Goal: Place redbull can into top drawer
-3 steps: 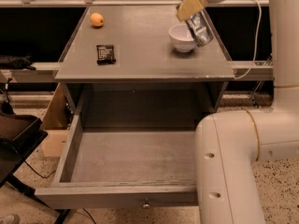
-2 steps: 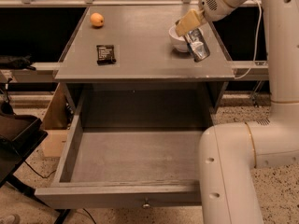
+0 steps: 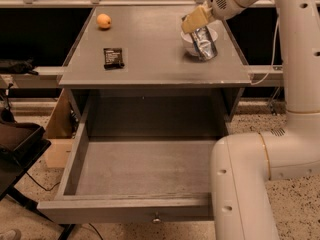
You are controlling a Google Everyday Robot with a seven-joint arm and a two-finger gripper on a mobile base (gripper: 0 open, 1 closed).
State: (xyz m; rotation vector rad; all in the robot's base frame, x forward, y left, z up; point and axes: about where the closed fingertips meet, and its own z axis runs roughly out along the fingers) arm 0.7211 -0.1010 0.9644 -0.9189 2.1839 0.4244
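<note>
Gripper (image 3: 196, 21) was up over the back right of the table top (image 3: 150, 59), clamped on the redbull can (image 3: 204, 43), which hung tilted just over the white bowl (image 3: 186, 39). Top drawer (image 3: 145, 166) was open with no can in it. So the grab looked done; lowering it into the drawer and letting go was left.

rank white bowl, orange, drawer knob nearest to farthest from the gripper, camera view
The gripper, holding the redbull can, is above the tabletop's back right.
1. white bowl, just under it
2. orange, back left
3. drawer knob, bottom front
</note>
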